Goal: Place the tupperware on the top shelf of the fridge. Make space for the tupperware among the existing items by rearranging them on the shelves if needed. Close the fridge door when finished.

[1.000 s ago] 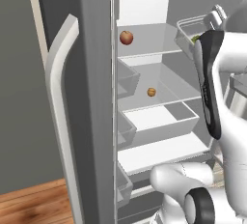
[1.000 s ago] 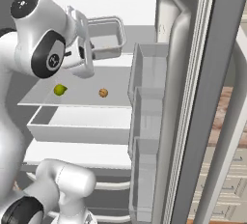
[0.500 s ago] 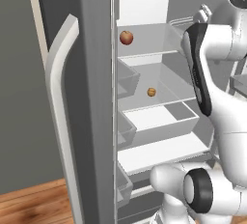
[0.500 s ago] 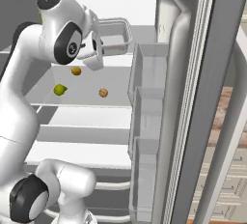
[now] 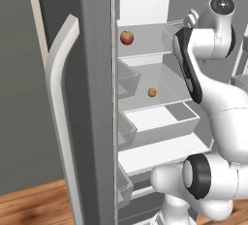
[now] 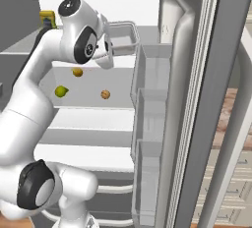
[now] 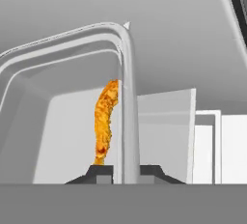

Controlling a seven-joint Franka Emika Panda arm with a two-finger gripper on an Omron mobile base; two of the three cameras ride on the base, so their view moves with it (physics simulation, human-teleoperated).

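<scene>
The gripper point(image 7: 125, 170) pinches one thin wall of the tupperware point(image 6: 121, 36), its two fingers pressed on either side of the rim. An orange strip point(image 7: 105, 121) shows inside the tub. In the right base view the tub hangs near the top middle of the frame, at the height of the top shelf point(image 5: 150, 54) inside the fridge point(image 5: 87, 122). A red fruit point(image 5: 127, 38) sits at the upper middle of the left base view, on that shelf. To do this well, keep the tub level, slide it in slowly beside the fruit, and only let go once it rests flat.
</scene>
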